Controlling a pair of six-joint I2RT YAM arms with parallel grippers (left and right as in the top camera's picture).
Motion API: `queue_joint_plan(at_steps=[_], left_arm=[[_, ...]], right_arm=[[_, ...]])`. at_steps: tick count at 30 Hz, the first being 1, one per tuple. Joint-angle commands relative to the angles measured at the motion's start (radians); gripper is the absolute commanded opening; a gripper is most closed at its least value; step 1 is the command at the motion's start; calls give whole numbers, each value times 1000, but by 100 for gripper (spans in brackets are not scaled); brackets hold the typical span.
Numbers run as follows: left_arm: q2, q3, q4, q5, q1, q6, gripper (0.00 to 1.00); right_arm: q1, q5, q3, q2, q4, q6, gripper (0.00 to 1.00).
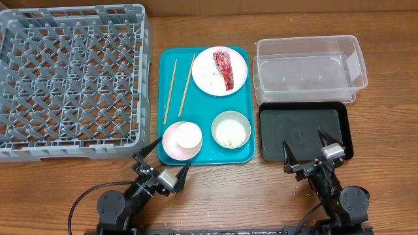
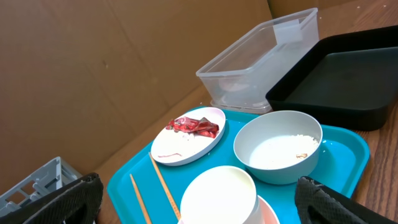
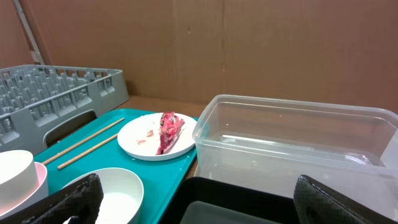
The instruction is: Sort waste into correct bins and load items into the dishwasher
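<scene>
Overhead, a wooden bench [image 1: 392, 130]. At 9 to 10 o'clock, a grey rack [image 1: 72, 78], lying flat. Near the centre, just beside the rack's right edge, a teal tray [image 1: 202, 108].

On the tray:
- At 1 o'clock, a white plate [image 1: 208, 77] with a red wrapper [image 1: 224, 70] lying on it.
- At 10 o'clock, two chopsticks [image 1: 170, 91], lengthwise, apart and slightly fanned.
- At 5 o'clock, a pale bowl [image 1: 231, 129], upright, with a little rice [image 1: 228, 138] inside.
- At 7 o'clock, a white cup [image 1: 188, 134], bottom up in a pink bowl [image 1: 170, 147] in the tray's near-left corner.

At 2 o'clock of the bench, right of the tray, a clear tub [image 1: 307, 43]. At 4 o'clock, a black bin [image 1: 274, 121], set against the tub's near side.

At 7 o'clock, the left gripper [image 1: 174, 152], spread wide and holding nothing, its tips flanking the pink bowl's near rim. Touching or not, cannot tell. In the left wrist view, the cup close ahead and low between the two dark pads [image 2: 68, 202], with the bowl at 2 o'clock of it and the plate beyond.

At 5 o'clock, the right gripper [image 1: 302, 135], likewise spread wide and empty, tips over the bin's near half. In the right wrist view, the tub straight ahead, the plate and wrapper off at 10 o'clock, and the rack at far left.
</scene>
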Motion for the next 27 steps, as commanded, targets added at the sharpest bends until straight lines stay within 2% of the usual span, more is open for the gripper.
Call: queue_joint_plan(at_steps=[1, 6, 21, 22, 25, 27], left_arm=[[-12, -4, 0, 125, -13, -26, 100], [-12, -4, 0, 79, -13, -26, 100], [-12, -4, 6, 145, -13, -34, 100], [-12, -4, 21, 150, -13, -57, 100], [-12, 37, 81, 169, -13, -198, 100], [-12, 88, 76, 160, -13, -225, 100]], right_arm=[[-6, -174, -10, -12, 17, -1, 100], [-6, -174, -10, -12, 17, -1, 100], [-6, -183, -10, -12, 36, 3, 100], [-6, -183, -10, -12, 51, 21, 100], [-6, -185, 10, -12, 167, 203, 100], [-6, -214, 48, -12, 188, 237, 100]])
